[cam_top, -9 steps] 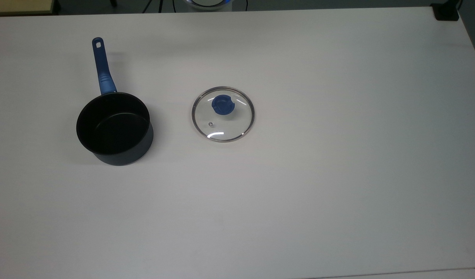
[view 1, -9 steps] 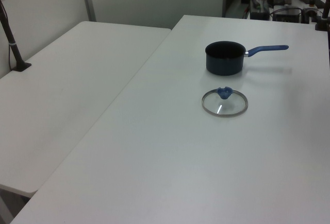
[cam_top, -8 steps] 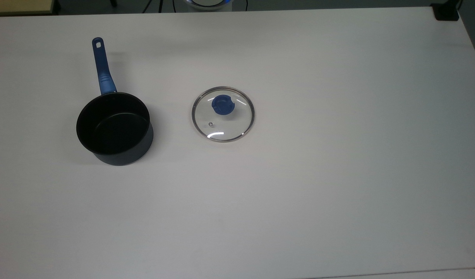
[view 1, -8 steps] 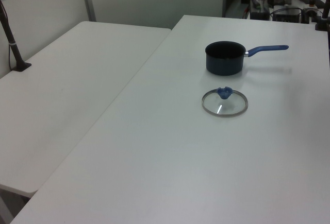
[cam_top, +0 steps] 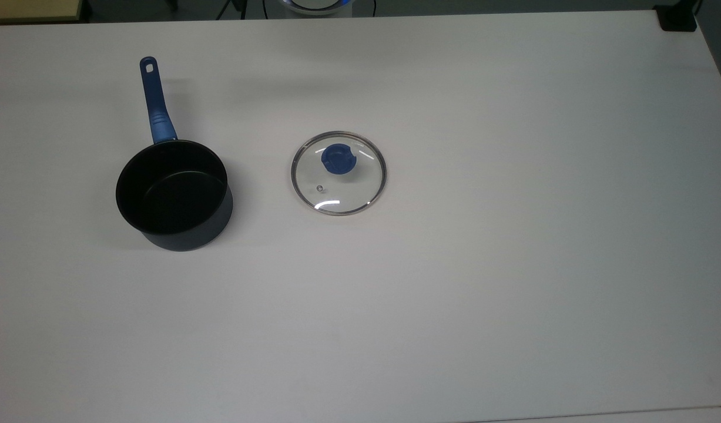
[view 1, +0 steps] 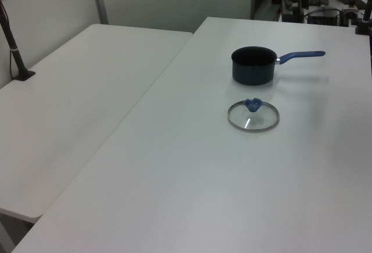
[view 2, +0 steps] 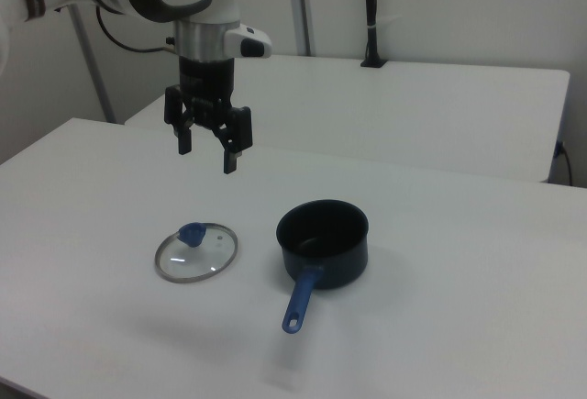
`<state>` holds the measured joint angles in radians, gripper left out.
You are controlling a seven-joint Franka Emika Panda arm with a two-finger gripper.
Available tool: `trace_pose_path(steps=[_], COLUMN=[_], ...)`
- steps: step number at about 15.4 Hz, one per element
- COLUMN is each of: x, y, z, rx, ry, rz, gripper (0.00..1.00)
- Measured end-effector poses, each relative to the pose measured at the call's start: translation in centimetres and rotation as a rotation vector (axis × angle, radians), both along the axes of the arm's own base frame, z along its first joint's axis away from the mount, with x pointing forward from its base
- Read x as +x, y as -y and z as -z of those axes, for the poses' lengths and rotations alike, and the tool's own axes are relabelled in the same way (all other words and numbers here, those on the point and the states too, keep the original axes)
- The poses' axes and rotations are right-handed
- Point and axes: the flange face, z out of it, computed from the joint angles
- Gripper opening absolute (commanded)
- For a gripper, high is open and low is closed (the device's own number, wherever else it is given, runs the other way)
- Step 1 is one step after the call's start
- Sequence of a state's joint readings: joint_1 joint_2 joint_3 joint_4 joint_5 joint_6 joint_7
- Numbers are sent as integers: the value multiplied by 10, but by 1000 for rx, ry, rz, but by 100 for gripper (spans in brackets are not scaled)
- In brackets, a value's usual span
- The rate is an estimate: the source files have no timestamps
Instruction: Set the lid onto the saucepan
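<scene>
Gripper [view 2: 207, 149] spread and empty, high above the table.
Approach step: it must drop onto the lid's knob [view 2: 192, 233]; pan [cam_top: 172, 194] sits beside the lid, apart.

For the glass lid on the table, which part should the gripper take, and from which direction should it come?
Grip the blue knob at the centre of the lid, coming straight down from above. The lid lies flat on the table with the knob pointing up, and its thin rim sits against the surface, so it probably offers no hold. The gripper hangs open above the table.
</scene>
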<state>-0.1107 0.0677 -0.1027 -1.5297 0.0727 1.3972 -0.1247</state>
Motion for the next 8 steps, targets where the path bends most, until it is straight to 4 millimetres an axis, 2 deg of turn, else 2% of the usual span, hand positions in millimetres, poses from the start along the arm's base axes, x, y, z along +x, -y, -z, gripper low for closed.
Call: trace_pose_path(steps=[3,5,8], x=[15,29,44], y=[-2,-11,-50], z=[7,18,60], rx=[-4,-16,-22], ry=[48,86,129], rz=[78,100,52], gripper=[100,100,100])
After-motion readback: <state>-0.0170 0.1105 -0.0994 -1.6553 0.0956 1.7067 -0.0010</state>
